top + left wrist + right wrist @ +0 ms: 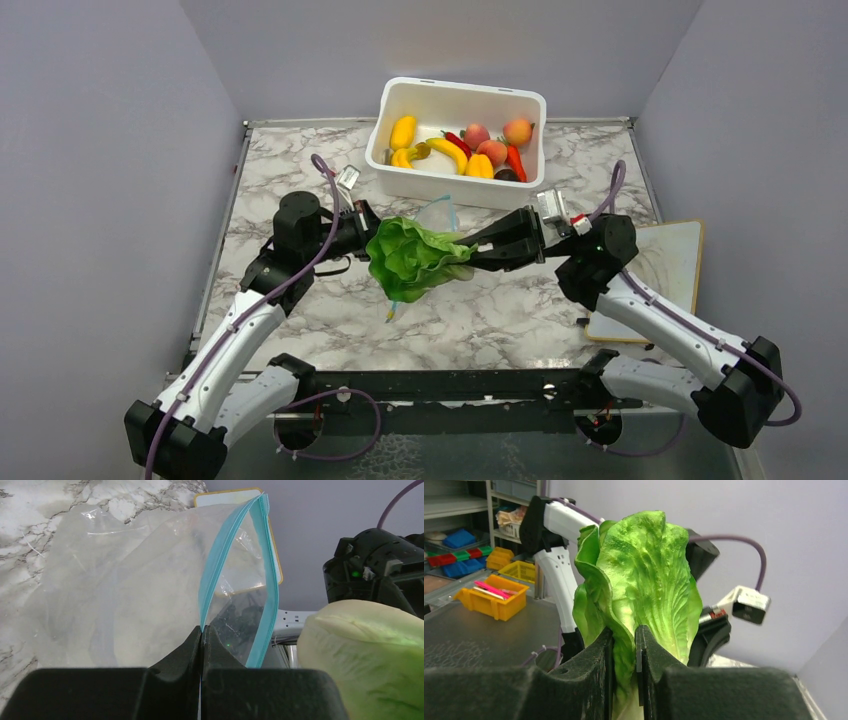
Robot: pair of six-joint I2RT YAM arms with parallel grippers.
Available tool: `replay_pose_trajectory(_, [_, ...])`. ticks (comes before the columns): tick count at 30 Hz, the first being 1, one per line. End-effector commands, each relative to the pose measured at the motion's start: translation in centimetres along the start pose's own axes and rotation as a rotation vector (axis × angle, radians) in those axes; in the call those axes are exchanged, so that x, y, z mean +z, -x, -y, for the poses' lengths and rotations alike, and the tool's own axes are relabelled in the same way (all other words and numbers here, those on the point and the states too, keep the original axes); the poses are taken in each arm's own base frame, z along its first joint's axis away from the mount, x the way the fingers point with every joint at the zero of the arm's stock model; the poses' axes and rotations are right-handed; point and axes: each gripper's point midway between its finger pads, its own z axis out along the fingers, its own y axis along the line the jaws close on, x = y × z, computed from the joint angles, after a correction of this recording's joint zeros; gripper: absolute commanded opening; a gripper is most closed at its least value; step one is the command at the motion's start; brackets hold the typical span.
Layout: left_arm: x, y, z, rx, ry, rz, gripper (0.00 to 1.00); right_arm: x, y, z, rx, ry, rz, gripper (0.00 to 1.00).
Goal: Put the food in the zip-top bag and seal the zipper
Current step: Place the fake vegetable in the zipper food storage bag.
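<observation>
Early days: nothing is in the zip-top bag (pixel 125 580) yet. Your left fingers (pixel 186 650) pinch shut on one lip of its blue zipper (pixel 220 555), the mouth gaping beyond them. Your right fingers (pixel 596 655) clamp the lettuce (pixel 644 570) by its pale stem, glossy ruffled leaves fanning past their tips, beside that mouth. More food (pixel 492 150) sits in the tub (pixel 455 190); sealing remains.

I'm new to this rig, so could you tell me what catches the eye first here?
A bright green lettuce hangs mid-table, clamped in the right fingers. Beside it the left fingers pinch the blue strip of a clear bag, mouth gaping. A white tub of colourful toy fruit sits at the far edge.
</observation>
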Motion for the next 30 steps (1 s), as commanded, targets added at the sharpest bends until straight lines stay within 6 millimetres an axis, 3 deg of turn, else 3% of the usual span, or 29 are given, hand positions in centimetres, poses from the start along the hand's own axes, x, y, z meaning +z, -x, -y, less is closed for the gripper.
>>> replay_pose_trajectory(1, [0.2,-0.1,0.8,0.041,-0.05,-0.026,0.0,1.9,2.4,-0.9,-0.101,0.08,0.064,0.02])
replay_pose_trajectory(5, [0.4,-0.6,1.1,0.043,-0.084,-0.06,0.0,2.9,1.3,-0.8,-0.11,0.1,0.061,0.02])
replay_pose_trajectory(12, [-0.5,-1.2,3.7,0.05,-0.213,-0.102,0.0,3.5,-0.6,0.5,-0.153,0.077,0.038,0.02])
replay_pose_trajectory(22, [-1.7,-1.7,6.5,0.084,-0.361,-0.131,0.0,1.5,-5.0,2.4,-0.285,-0.054,-0.131,0.06])
replay_pose_trajectory(27, [-1.9,-1.7,6.9,0.091,-0.372,-0.134,0.0,0.7,-4.6,2.9,-0.313,-0.127,-0.124,0.06])
replay_pose_trajectory(30, [-2.0,-1.5,7.3,0.059,-0.396,-0.123,0.0,0.2,-4.3,2.4,-0.323,-0.157,-0.063,0.12])
